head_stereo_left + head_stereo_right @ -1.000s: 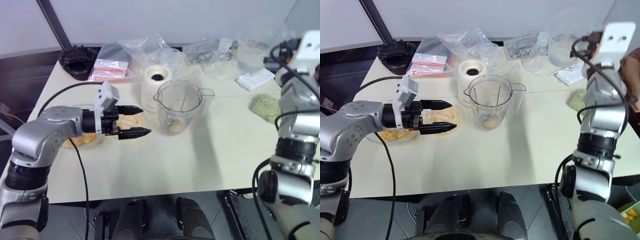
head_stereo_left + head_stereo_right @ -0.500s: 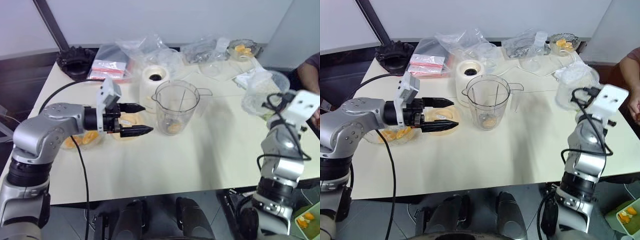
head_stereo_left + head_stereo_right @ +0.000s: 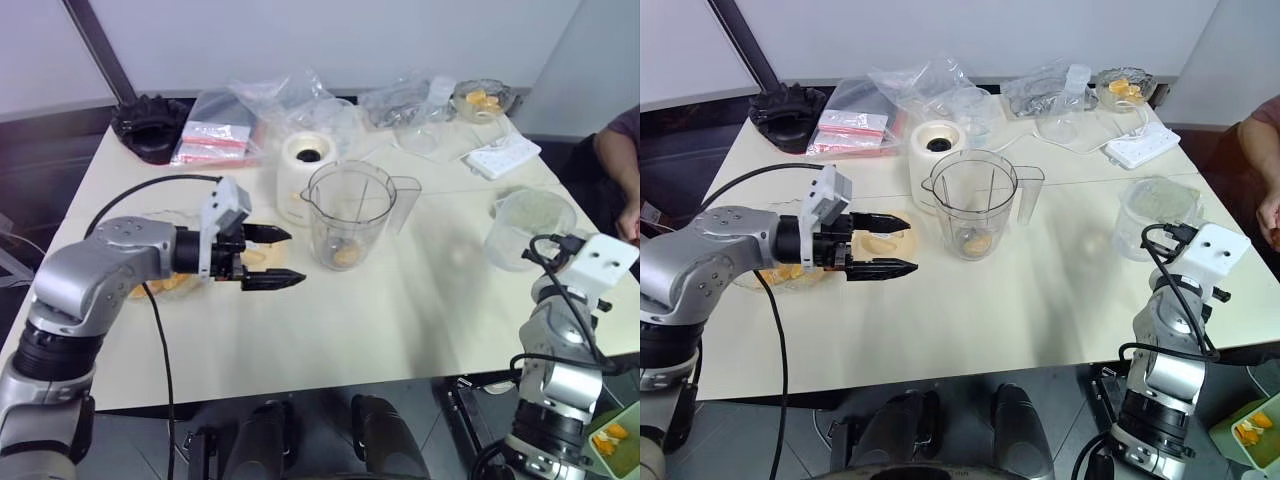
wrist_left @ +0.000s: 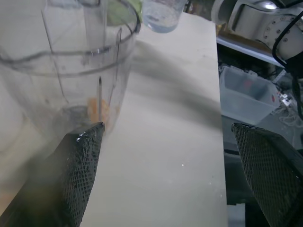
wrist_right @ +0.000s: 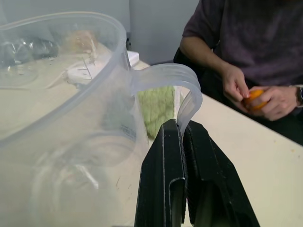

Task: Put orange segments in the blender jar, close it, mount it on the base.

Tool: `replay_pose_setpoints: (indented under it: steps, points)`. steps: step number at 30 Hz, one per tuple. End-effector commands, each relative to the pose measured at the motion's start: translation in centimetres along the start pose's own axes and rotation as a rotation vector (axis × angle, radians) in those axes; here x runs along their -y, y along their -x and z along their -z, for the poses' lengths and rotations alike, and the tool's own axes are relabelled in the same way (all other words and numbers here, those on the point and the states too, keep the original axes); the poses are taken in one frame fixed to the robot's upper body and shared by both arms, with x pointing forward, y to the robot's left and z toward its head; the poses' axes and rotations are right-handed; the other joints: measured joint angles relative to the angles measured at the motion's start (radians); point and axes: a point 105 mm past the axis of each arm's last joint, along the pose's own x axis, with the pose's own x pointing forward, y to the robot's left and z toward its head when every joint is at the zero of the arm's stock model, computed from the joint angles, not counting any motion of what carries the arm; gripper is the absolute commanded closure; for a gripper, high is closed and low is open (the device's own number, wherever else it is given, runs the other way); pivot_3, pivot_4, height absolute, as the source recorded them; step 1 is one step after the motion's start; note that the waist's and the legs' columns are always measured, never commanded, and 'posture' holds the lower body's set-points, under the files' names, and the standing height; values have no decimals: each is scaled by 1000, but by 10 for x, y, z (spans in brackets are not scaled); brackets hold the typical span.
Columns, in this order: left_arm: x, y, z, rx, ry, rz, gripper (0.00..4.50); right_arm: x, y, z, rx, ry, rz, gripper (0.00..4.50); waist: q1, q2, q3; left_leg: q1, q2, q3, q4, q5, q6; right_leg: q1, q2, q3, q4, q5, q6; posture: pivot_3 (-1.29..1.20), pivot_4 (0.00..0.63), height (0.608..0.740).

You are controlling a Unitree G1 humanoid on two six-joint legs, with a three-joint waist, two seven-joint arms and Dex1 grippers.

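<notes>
Right wrist view: right gripper [image 5: 182,130] fingers clenched on a clear jug's [image 5: 71,94] handle; left gripper [image 3: 890,243] released near blender jar [image 3: 973,205].

a black ridged ring [image 3: 152,123] sits at the far left corner of the surface [image 3: 400,320]. beside it lie red-and-white packets [image 3: 215,142] and crumpled clear bags [image 3: 300,95]. a white power strip [image 3: 504,156] lies far right, a scalloped glass bowl [image 3: 480,98] behind it. a clear jug [image 3: 528,228] is held by the right gripper near the right edge, a green cloth [image 5: 158,106] behind it. a person's hands [image 5: 265,97] hold an orange.
</notes>
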Motion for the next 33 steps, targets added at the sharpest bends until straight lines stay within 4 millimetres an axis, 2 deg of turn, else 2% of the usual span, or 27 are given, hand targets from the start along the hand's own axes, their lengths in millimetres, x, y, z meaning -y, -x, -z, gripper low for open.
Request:
replay_pose_setpoints:
  steps: [1, 15, 20, 31, 33]
  points:
    - [5, 0, -6, 7, -41, 9, 0, 11, -1, -3, 39, -53, 80, 4463, 0, 0, 0, 0, 0, 0, 0, 0, 0, 0, 0, 0, 0, 0, 0, 0, 150, 740]
    - [8, -1, -4, 2, -38, 17, 0, 23, -8, 46, -68, -69, 176, 4463, -2, 0, 0, 0, 0, 0, 0, 0, 0, 0, 0, 0, -1, 0, 0, 0, 150, 740]
    - [13, 1, 6, -55, -40, 43, 0, 23, -7, 54, -113, -143, 195, 4463, -3, 0, 0, 0, 1, 0, 0, 0, 0, 0, 1, 0, -1, 0, 0, 0, 150, 740]
    - [11, -1, 6, -42, -39, 40, 0, 13, -5, 56, -137, -175, 173, 4463, -3, 0, 0, 0, 2, 0, 0, 0, 0, 1, 2, 0, -1, 0, 0, 0, 150, 740]
    - [10, -1, 5, -41, -40, 40, 0, 14, -4, 56, -135, -161, 174, 3886, -3, -1, 0, 0, 2, 0, 0, 0, 0, 1, 2, 0, -1, 0, -1, 0, 150, 740]
